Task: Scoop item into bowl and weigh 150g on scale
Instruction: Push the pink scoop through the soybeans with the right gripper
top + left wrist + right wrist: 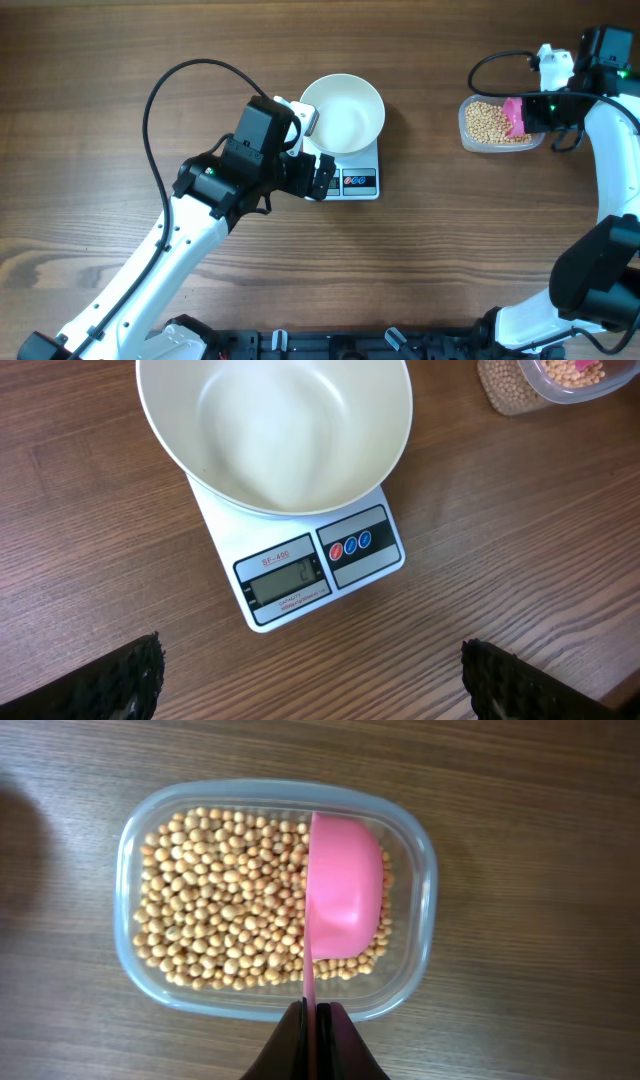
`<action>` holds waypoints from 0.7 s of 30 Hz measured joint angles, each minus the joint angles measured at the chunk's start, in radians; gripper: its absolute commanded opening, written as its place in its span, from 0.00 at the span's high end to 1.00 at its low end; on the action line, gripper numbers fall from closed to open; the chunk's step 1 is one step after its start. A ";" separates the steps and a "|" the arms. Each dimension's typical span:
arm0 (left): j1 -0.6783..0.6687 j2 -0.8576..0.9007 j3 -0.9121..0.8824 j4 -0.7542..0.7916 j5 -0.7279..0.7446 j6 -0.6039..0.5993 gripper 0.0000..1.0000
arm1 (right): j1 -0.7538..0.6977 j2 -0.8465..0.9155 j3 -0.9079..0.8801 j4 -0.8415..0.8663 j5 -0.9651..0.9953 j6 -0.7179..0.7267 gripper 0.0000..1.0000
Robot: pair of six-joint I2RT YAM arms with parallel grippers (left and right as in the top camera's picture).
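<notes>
Pink plastic scoop (pixel 345 885), pinched by the right claw (pixel 312 1012), lies on round beans (pixel 220 910); left claw (pixel 312 685) gapes.

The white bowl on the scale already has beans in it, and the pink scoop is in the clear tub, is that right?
No. The white bowl on the scale is empty, as the left wrist view shows. The pink scoop is in the clear tub.

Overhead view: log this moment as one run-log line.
right gripper: shut on pink scoop, over beans in tub | left gripper: open, by scale | bowl: empty, on scale
</notes>
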 measured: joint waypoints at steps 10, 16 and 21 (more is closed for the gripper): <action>0.000 0.000 0.000 0.000 0.000 0.000 0.00 | -0.002 0.000 0.000 -0.032 -0.083 0.000 0.95; 0.000 0.000 0.000 0.000 0.000 0.000 0.00 | -0.002 0.000 0.000 -0.044 -0.119 0.001 0.96; 0.000 0.000 0.000 0.000 0.000 0.000 0.00 | -0.002 0.005 0.000 -0.045 -0.130 0.002 0.96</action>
